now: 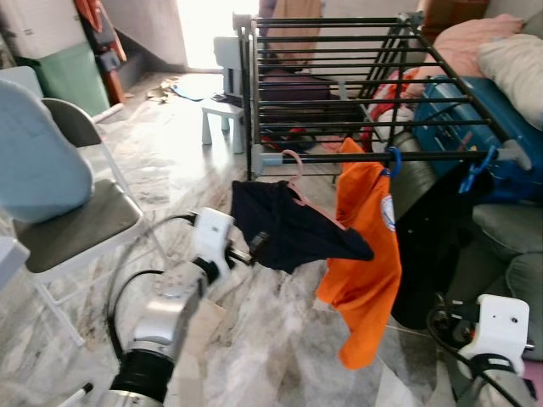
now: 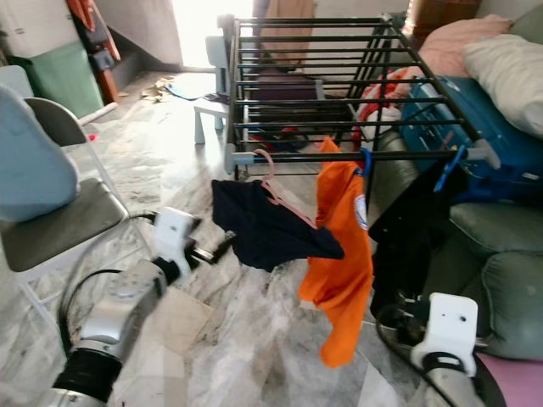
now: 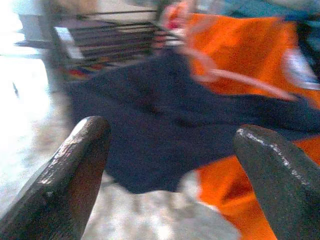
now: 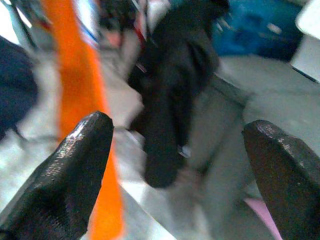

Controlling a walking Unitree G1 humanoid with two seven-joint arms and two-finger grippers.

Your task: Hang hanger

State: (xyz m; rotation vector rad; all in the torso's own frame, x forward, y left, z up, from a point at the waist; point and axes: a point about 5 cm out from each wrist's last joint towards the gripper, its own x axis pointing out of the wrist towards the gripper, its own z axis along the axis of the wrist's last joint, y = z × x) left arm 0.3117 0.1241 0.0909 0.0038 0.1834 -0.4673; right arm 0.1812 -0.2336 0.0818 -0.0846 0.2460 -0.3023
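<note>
Down at seven o'clock in the head view, the silver left arm reaches forward, and the left gripper [image 1: 254,246] sits just at the lower edge of a dark navy garment [image 1: 293,229]. From the wrist camera its two black fingers [image 3: 70,170] stand wide apart with nothing between them, the navy cloth hanging just ahead. At five o'clock the right gripper [image 4: 175,175] hangs low, its white wrist housing in the corner near the grey sofa [image 1: 509,246]; its fingers [image 4: 75,165] are spread wide as well, holding nothing, pointing toward a black garment [image 4: 170,100].

Now the hanger [image 1: 297,182]: it's pink, its hook is over the front bar of the black drying rack [image 1: 339,85] at about twelve o'clock, and the navy garment is draped on it, tilted and sagging toward four o'clock. Just beside it, toward three o'clock, an orange shirt [image 1: 365,254] hangs from the same bar on a blue hook [image 1: 394,159], touching the navy cloth. Further along at two o'clock, the black garment hangs on another blue hanger [image 1: 477,170].

Over at nine o'clock stands a grey folding chair [image 1: 76,220]. Left of the rack, at eleven o'clock, there's a small white stool [image 1: 222,114] on the marble floor [image 1: 170,161].
</note>
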